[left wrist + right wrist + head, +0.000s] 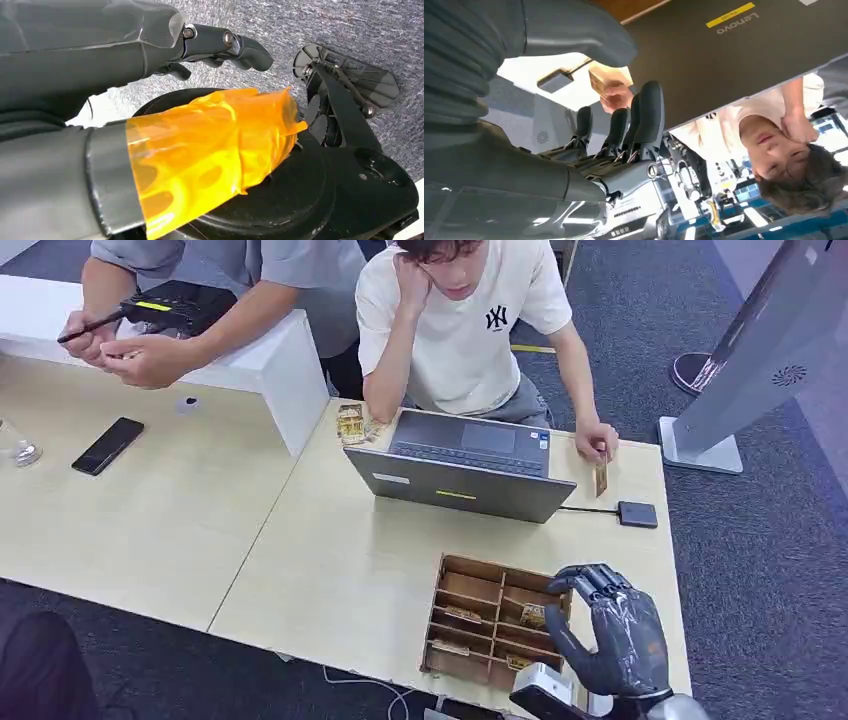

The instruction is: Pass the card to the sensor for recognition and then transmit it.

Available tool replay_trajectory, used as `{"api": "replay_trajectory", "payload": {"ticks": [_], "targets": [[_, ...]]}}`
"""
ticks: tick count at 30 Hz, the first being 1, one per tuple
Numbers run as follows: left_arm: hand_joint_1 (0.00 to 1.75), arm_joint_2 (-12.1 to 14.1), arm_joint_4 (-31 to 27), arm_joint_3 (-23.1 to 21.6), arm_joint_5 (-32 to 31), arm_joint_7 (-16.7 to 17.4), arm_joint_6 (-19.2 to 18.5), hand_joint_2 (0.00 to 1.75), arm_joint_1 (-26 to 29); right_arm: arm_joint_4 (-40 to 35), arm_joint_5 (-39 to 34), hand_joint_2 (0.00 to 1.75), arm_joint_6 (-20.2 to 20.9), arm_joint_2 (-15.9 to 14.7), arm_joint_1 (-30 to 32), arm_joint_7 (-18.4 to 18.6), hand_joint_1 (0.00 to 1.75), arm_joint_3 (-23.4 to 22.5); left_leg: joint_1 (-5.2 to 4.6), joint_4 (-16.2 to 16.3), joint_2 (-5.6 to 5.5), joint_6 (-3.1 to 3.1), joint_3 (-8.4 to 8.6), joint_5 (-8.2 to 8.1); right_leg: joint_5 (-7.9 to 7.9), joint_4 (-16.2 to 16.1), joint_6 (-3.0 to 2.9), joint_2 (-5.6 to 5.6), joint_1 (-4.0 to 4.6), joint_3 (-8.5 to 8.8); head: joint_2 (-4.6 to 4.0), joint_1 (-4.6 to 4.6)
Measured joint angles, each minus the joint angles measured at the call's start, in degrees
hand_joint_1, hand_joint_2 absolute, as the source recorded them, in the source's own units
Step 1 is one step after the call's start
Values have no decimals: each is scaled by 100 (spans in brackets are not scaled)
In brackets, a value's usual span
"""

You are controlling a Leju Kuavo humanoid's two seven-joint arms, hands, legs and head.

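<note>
— Two marks readable? 
— Yes. "Lenovo" beside a yellow strip, on the grey laptop (470,480) lid, clear in the right wrist view; "NY" in black on the seated person's (470,330) white T-shirt.

— Task's thing? 
— One tan card (601,478), stood on edge on the pale wood-grain table (330,560), pinched under that person's hand (597,441). Just beside it lies a flat dark square sensor (637,514), cabled toward the laptop. They sit near each other, not touching.

— Right hand? 
— Dark grey, matte; right hand (610,630) is raised over the near corner of a slotted plywood card tray (455,565), fingers curved and apart, nothing in them. Several cards lie in the tray's compartments.

— Left hand? 
— Left hand (150,60) hangs over grey speckled carpet; thumb wrapped in translucent orange tape (210,145), fingers extended, holding nothing.

— Else? 
— Black smartphone (108,445) flat on the adjoining table. Second person (230,290) leans on a white counter, holding a black device.
</note>
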Motion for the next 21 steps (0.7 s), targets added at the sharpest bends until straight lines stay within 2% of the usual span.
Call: {"api": "replay_trajectory", "payload": {"ticks": [3,7,17,21], "targets": [[0,0,0,0,-2,2,-2,0,0,55,109,175,-50,-13,-43,18,79,46,0,0,0,0,0,0,0,0,0,0,0,0,0,0],[0,0,0,0,-4,7,-4,0,0,137,205,175,-72,-24,-99,59,79,137,0,0,0,0,-1,0,0,0,0,0,0,0,0,0],[0,0,0,0,-31,20,-13,0,0,354,409,175,-135,-24,-277,177,89,304,0,0,0,0,0,0,0,0,0,0,0,0,0,0],[0,0,0,0,-37,57,-15,0,-1,455,452,175,-149,-24,-344,227,87,352,0,0,0,0,0,0,0,0,0,0,0,0,0,0]]}}
